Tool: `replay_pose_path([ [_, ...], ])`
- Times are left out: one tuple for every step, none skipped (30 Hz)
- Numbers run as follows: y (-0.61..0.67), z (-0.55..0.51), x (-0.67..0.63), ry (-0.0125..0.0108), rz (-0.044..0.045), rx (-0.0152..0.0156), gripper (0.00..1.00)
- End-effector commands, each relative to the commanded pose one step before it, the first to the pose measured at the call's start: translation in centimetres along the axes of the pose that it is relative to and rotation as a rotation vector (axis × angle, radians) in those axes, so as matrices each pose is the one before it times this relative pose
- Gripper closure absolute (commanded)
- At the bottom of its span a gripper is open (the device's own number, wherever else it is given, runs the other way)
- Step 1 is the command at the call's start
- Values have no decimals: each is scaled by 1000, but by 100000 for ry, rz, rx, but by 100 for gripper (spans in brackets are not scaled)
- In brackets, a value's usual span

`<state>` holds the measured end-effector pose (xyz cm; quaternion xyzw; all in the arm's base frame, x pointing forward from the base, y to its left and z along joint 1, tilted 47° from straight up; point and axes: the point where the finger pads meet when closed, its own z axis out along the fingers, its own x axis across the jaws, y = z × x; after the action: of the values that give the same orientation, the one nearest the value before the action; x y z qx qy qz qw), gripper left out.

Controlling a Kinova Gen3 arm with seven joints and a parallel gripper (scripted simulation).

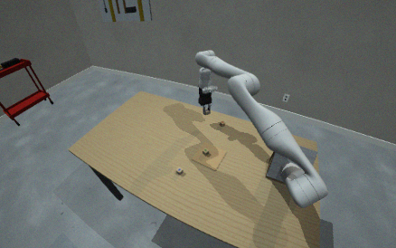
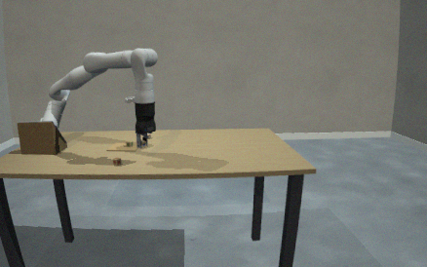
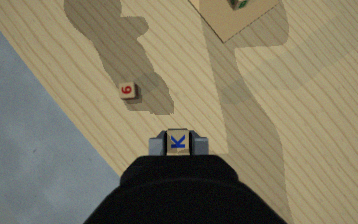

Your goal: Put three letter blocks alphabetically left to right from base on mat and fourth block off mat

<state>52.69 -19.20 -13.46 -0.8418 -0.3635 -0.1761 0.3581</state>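
My gripper (image 3: 177,139) is shut on a block with a blue K (image 3: 177,142) on top and holds it above the table. It also shows in the top view (image 1: 206,109) and in the exterior view (image 2: 141,141). A block with a red 6 (image 3: 128,90) lies on the wood near the table edge; it also shows in the top view (image 1: 221,123). The tan mat (image 1: 208,157) carries one block with a green mark (image 1: 206,152); the mat's corner shows at the top of the wrist view (image 3: 231,15). A block with a blue mark (image 1: 180,171) lies off the mat.
The arm's base plate (image 1: 289,165) sits at the table's right end. A cardboard box (image 2: 40,137) stands at the table's left end in the exterior view. A red cart (image 1: 20,88) stands on the floor, far from the table.
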Motion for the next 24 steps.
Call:
replay_pose_path([
  [216,-1818,275,292,802,-457,51],
  [-2,-295,-2,1,10,1,51],
  [-1,-246,-2,1,9,1,51],
  [-1,-205,-2,1,8,1,51],
  [-3,-177,-1,1,6,1,51],
  [0,0,0,0,0,0,51],
  [0,0,0,0,0,0,51],
  [2,-127,-1,1,7,0,51],
  [0,-106,-1,1,5,0,51],
  [-1,-85,-1,1,4,0,51],
  [-2,-65,-1,0,3,0,51],
  [-2,-46,0,0,2,0,51],
  [-1,-30,0,0,1,0,51],
  [-1,-16,0,0,1,0,51],
  [0,-6,0,0,0,0,51],
  [0,-1,0,0,0,0,51],
  [0,0,0,0,0,0,51],
  [0,0,0,0,0,0,51],
  [0,0,0,0,0,0,51],
  [0,0,0,0,0,0,51],
  [0,0,0,0,0,0,51],
  [0,0,0,0,0,0,51],
  [0,0,0,0,0,0,51],
  [0,0,0,0,0,0,51],
])
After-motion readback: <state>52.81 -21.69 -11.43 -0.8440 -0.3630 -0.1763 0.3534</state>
